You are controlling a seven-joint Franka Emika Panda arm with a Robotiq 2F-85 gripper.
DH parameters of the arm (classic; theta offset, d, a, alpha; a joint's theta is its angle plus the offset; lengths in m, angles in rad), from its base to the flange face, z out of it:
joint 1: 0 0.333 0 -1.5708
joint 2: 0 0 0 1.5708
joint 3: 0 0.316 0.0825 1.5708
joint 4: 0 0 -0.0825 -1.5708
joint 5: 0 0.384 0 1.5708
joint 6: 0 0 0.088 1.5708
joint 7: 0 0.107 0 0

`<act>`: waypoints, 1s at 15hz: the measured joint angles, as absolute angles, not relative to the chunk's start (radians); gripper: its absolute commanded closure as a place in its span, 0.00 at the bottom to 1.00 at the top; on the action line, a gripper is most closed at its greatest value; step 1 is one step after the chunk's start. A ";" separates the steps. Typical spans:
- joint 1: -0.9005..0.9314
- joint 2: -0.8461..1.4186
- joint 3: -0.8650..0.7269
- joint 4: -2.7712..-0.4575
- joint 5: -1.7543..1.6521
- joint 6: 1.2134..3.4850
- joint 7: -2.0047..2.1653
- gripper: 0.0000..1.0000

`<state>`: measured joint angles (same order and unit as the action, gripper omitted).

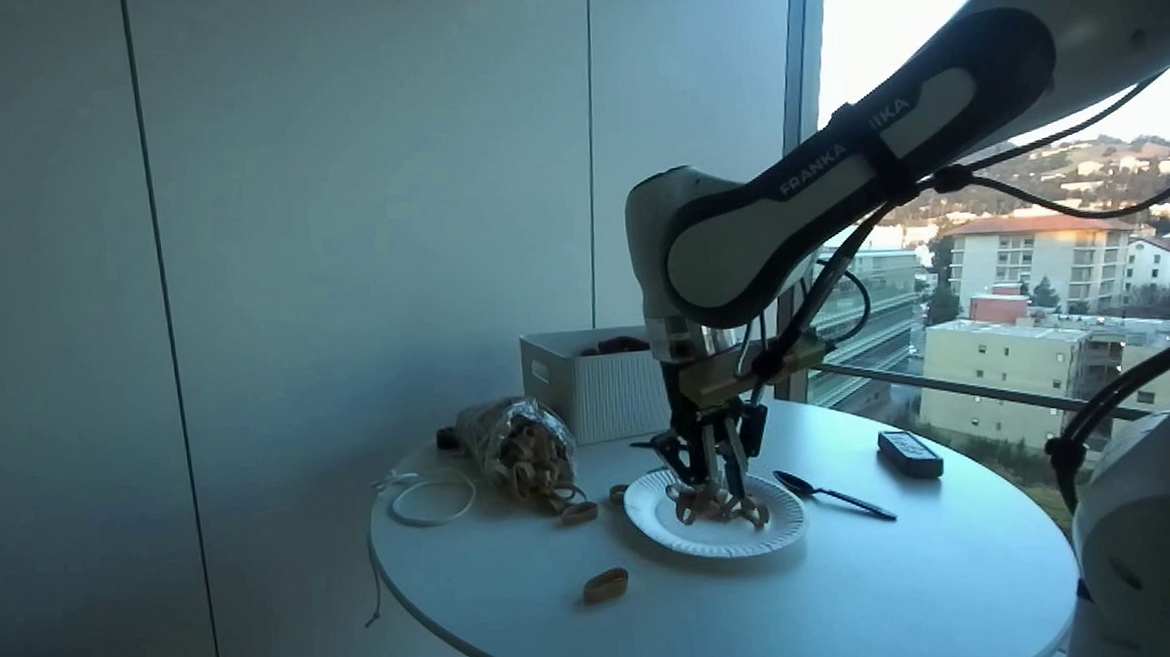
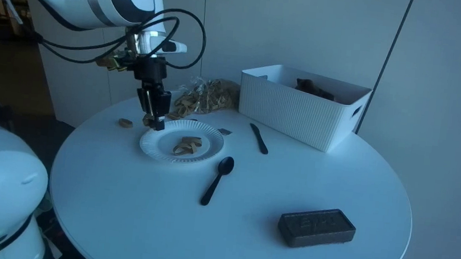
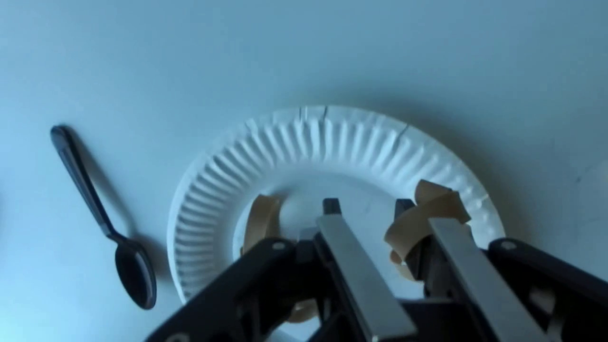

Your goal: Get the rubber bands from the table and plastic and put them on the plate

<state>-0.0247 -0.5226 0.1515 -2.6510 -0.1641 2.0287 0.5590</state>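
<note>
Rubber bands [image 2: 191, 143] are being gathered on paper plate [image 2: 213, 136] — others [image 1: 607, 588] being left on tabletop [image 2: 143, 201], in plastic bag [image 2: 221, 97] — hand [image 3: 367, 207] spread, pinching nothing.

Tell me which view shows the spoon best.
The wrist view: the spoon lies there whole, unobstructed and largest, seen from above. Both exterior views also show all of it, but smaller.

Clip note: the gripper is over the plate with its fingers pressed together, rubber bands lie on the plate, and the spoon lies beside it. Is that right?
One thing is off: the fingers are apart, with a clear gap between them in the wrist view. The rest holds: gripper over the plate, rubber bands on it, spoon beside it.
</note>
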 measured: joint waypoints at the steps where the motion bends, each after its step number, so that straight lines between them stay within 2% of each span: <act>1: -0.037 -0.510 0.153 -2.645 -0.182 2.055 0.563 0.97; 2: -0.051 -0.493 0.153 -2.637 -0.199 2.079 0.568 1.00; 4: -0.079 -0.449 0.152 -2.617 -0.226 2.114 0.575 1.00; 5: -0.090 -0.426 0.152 -2.605 -0.233 2.126 0.578 0.73; 6: -0.098 -0.404 0.151 -2.590 -0.240 2.132 0.580 0.72; 8: -0.107 -0.364 0.149 -2.556 -0.254 2.136 0.590 0.60; 15: -0.110 -0.277 0.143 -2.457 -0.295 2.134 0.614 0.06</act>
